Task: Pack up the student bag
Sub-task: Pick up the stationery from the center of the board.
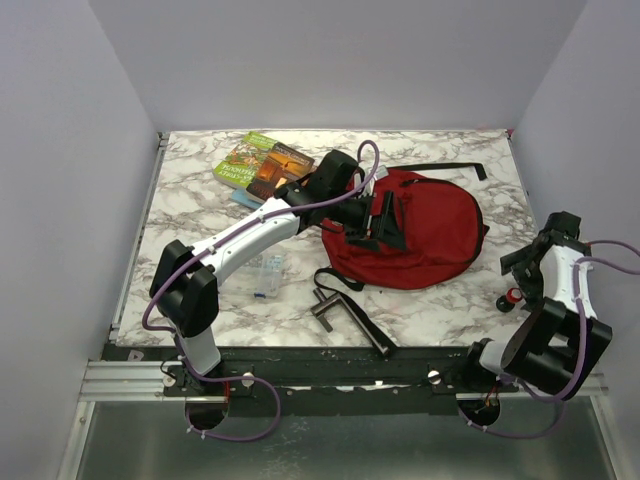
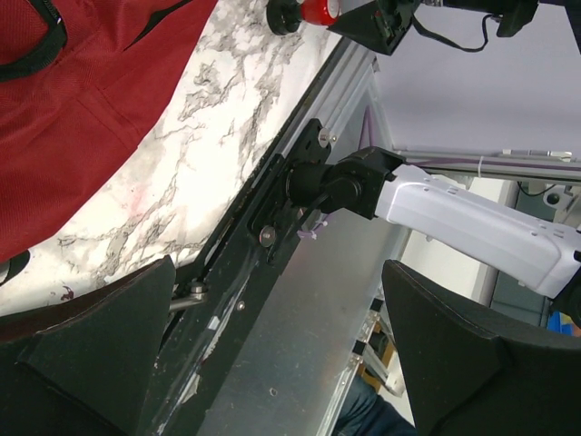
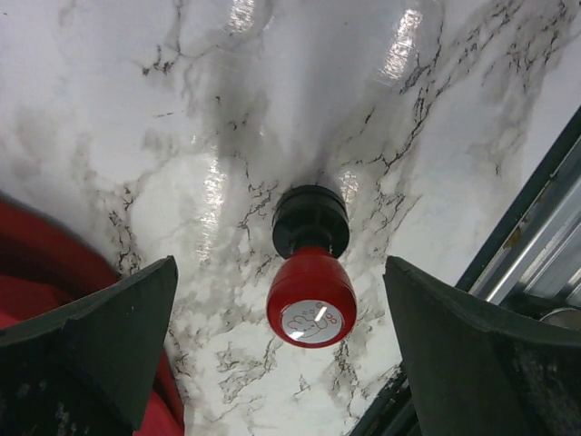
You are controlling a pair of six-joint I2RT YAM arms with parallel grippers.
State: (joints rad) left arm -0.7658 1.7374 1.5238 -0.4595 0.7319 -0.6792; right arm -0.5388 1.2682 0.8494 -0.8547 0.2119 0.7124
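Note:
The student bag (image 1: 430, 235), dark red with black straps, lies flat right of the table's centre; its red fabric also fills the upper left of the left wrist view (image 2: 82, 109). My left gripper (image 1: 385, 225) hovers over the bag's left part, open, with nothing between its fingers (image 2: 277, 300). My right gripper (image 1: 520, 268) stands open at the table's right side, just right of the bag. A small red-and-black stamp (image 3: 311, 272) stands on the marble between its fingers, untouched. The same stamp shows near the right edge (image 1: 512, 298).
Two books (image 1: 262, 165) lie at the back left. A small clear pouch (image 1: 265, 275) rests near the left arm. A long black strap with a grey end (image 1: 350, 318) trails from the bag toward the front rail (image 2: 263, 236). White walls enclose the table.

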